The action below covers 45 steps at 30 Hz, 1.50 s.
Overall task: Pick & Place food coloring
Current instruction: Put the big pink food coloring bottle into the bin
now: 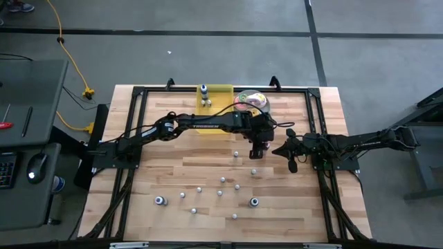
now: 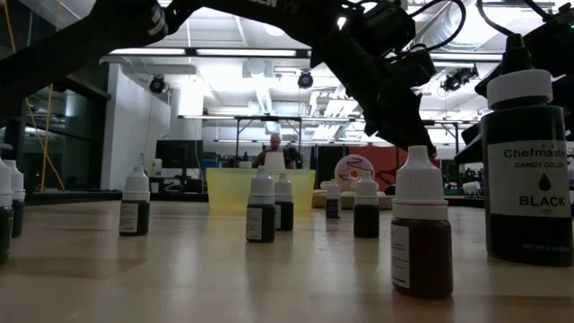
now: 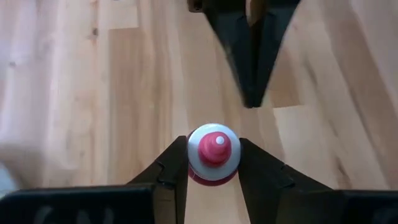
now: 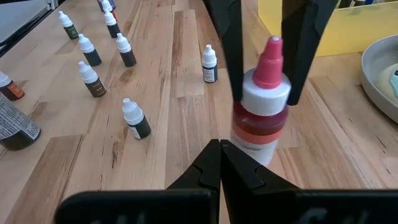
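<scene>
A small food coloring bottle [image 3: 213,144] with a red pointed cap, white collar and red label [image 4: 260,127] stands upright mid-table. My left gripper [image 1: 257,148] reaches from the left over it and is shut on it. My right gripper [image 4: 221,151] is shut and empty. It hovers low just to the right of the bottle, and its tips [image 3: 250,93] point at it. Several other tiny white-capped bottles [image 1: 221,181] stand on their bases on the near half of the table. A few bottles [image 1: 205,91] stand in the yellow tray [image 1: 223,92]. My left gripper pinches the bottle at its white collar [image 4: 250,93], just below the red cap, one finger on each side [image 3: 176,163]. The fingers come from above, pointing down. The bottle stays upright. Its base is hidden behind my right gripper, so I cannot tell whether it is lifted.
A plate of doughnuts [image 1: 241,105] sits beside the tray at the far edge. In the low view a large black bottle [image 2: 527,170] and a brown bottle [image 2: 421,229] stand close to the camera. Bare wood lies between the scattered bottles [image 4: 134,118] and the tray.
</scene>
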Tool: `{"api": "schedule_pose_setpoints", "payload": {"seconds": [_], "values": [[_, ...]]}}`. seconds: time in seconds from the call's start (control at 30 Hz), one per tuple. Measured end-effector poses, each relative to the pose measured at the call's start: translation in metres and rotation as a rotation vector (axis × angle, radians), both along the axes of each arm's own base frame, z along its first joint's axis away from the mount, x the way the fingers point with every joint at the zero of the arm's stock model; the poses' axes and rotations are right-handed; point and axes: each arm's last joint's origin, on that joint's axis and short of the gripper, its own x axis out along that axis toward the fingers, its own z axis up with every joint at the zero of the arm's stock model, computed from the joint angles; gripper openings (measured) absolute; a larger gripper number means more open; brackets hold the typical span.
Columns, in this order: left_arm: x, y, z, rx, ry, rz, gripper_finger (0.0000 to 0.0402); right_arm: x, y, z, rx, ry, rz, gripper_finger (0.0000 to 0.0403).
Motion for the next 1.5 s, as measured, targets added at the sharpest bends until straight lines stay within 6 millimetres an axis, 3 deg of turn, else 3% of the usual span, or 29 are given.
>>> {"api": "schedule_pose_setpoints", "payload": {"seconds": [0.3,0.83,1.0,1.5], "values": [[-0.007,0.005,0.009,0.013,0.020,0.021,0.0099,0.000,0.000,0.000,0.000,0.001,0.000,0.0000],[-0.044,0.001,0.090,0.072,-0.037,0.039,0.0099,0.000,0.000,0.000,0.000,0.000,0.000,0.0000],[-0.058,0.010,0.108,0.044,-0.022,0.175,0.0099,0.000,0.000,0.000,0.000,0.000,0.000,0.0000],[-0.115,0.069,0.136,-0.009,0.101,0.796,0.0099,0.000,0.000,0.000,0.000,0.001,0.000,0.0000]]}}
